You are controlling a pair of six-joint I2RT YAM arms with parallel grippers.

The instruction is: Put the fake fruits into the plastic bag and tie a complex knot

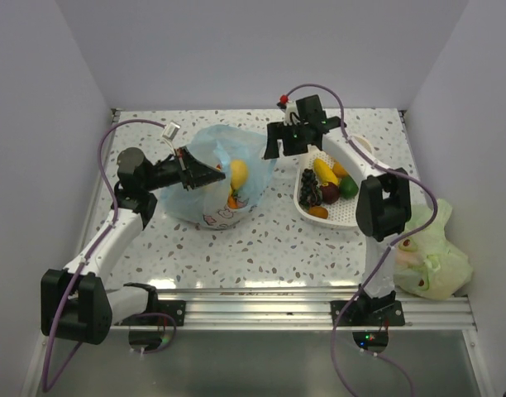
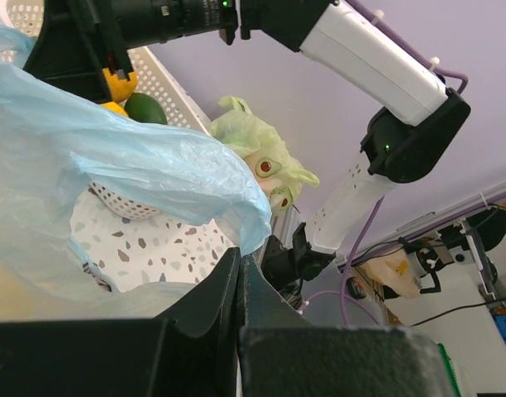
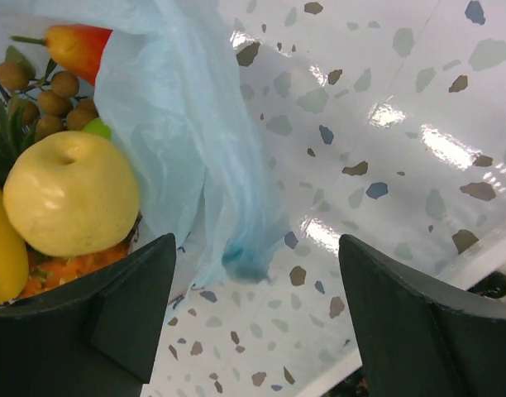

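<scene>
The light-blue plastic bag (image 1: pixel 210 192) stands mouth open at mid-table, with a yellow fruit (image 1: pixel 238 174) and an orange one inside. My left gripper (image 2: pixel 239 258) is shut on the bag's rim (image 2: pixel 236 217) and holds its left side up. At the bag's right edge my right gripper (image 3: pixel 257 248) hangs open, and a loose blue handle strip (image 3: pixel 205 157) dangles between its fingers without touching them. In the right wrist view the bag holds a yellow apple (image 3: pixel 71 192), a red-orange fruit (image 3: pixel 81 45) and a brown berry cluster (image 3: pixel 53 99). No knot is in view.
A white perforated basket (image 1: pixel 342 217) right of the bag holds more fake fruits: yellow (image 1: pixel 325 172), green (image 1: pixel 349 188), dark purple (image 1: pixel 310 187) and orange (image 1: pixel 318 212). A pale green bag (image 1: pixel 431 252) lies at the table's right edge. White walls close in the sides and back.
</scene>
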